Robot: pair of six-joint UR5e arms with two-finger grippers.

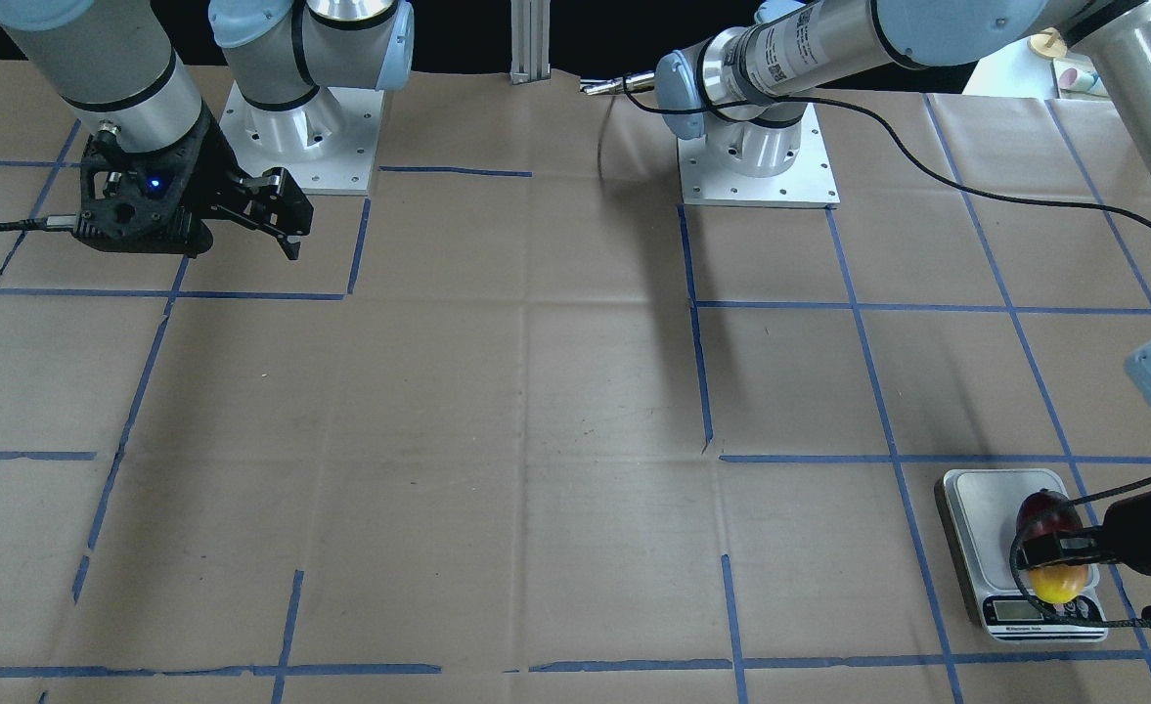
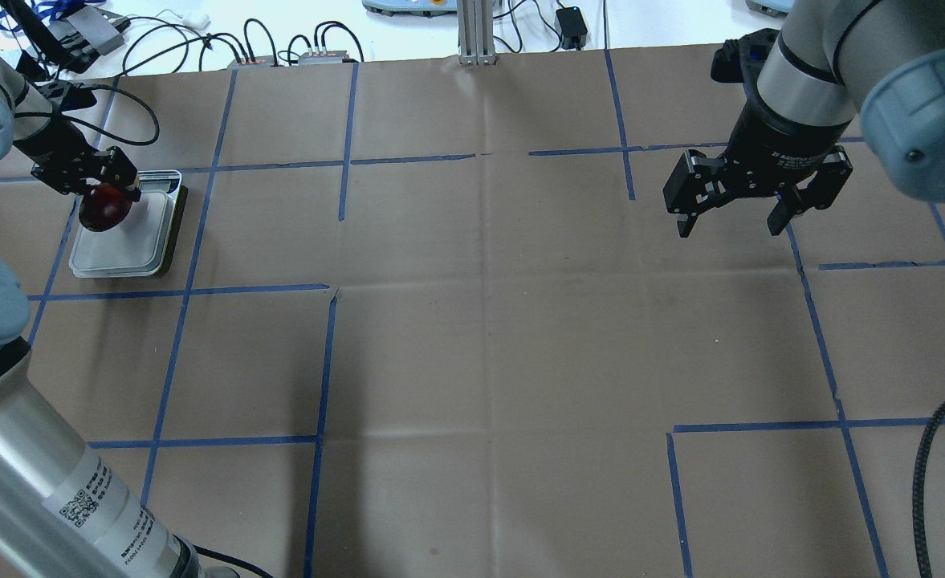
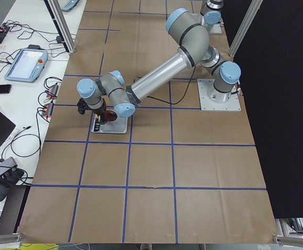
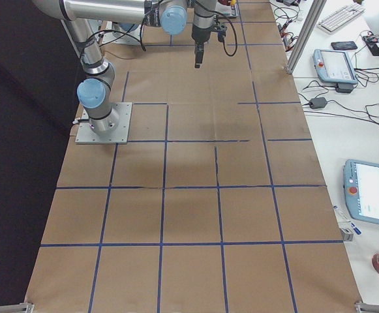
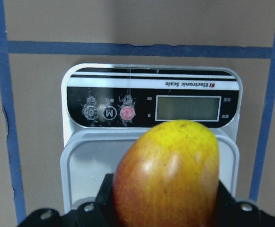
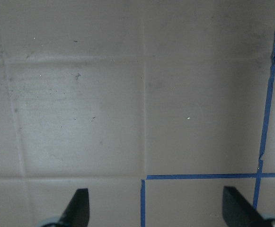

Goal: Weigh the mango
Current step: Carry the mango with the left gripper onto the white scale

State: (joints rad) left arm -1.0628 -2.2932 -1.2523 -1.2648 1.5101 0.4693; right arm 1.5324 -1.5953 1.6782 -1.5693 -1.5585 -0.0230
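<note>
The mango (image 5: 170,175), dark red fading to yellow, is clamped between the fingers of my left gripper (image 1: 1054,552). It hangs over the platform of the white scale (image 1: 976,508), yellow end toward the display. I cannot tell whether it touches the platform. In the overhead view the mango (image 2: 104,209) shows dark red under the left gripper (image 2: 103,189), over the scale (image 2: 119,249) at the far left. The scale's display (image 5: 188,108) looks blank. My right gripper (image 2: 729,221) is open and empty, above the paper at the far right; its fingers (image 6: 80,208) frame bare paper.
Brown paper with blue tape grid lines covers the table (image 2: 480,321). Both arm bases (image 1: 301,137) stand on plates at the robot's side. Cables and boxes (image 2: 279,48) lie past the far edge. A black cable (image 1: 1025,196) trails from the left arm.
</note>
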